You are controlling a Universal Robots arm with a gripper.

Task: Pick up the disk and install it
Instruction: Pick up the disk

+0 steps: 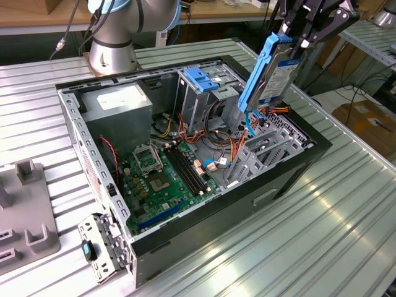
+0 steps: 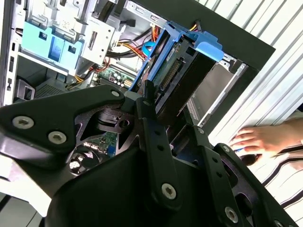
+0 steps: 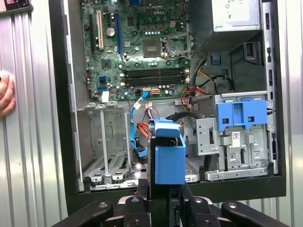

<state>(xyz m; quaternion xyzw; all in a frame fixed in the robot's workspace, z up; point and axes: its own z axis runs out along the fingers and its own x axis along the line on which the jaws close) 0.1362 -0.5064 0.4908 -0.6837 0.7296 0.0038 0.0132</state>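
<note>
Pickup done: gripper (image 1: 296, 38) has jaws clamped on the top end of the disk (image 1: 271, 73), hanging upright in air over the drive cage (image 1: 263, 154) of the open PC case (image 1: 185, 244); install not yet done, disk unseated.

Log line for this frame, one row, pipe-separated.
gripper: shut on disk | disk: upright, in air above open computer case, not seated in a bay | hand: resting beside case
</note>
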